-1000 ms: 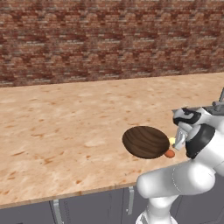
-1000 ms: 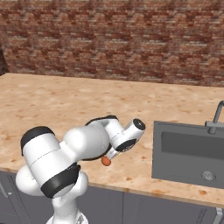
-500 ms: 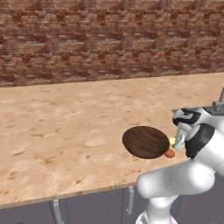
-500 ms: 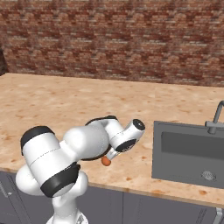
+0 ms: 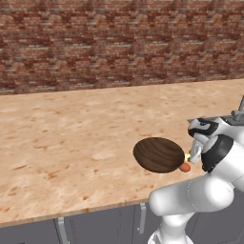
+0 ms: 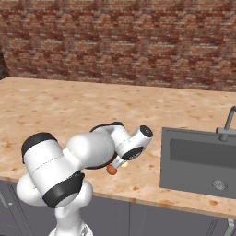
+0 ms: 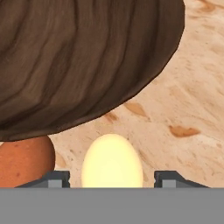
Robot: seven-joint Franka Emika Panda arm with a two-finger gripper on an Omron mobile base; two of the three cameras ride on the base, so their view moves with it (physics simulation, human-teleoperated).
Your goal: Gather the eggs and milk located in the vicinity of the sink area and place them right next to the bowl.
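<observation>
In the hand view the pale egg [image 7: 112, 161] rests on the worktop [image 7: 192, 105] between the hand's [image 7: 112, 178] parted fingertips, which stand clear of it, just at 6 o'clock of the bowl [image 7: 83, 57]. The orange-brown egg [image 7: 25, 161] lies beside it at 9 o'clock, also against the bowl. Both eggs look delivered, so the milk, likely near the sink [image 6: 198, 161], is what remains.
</observation>
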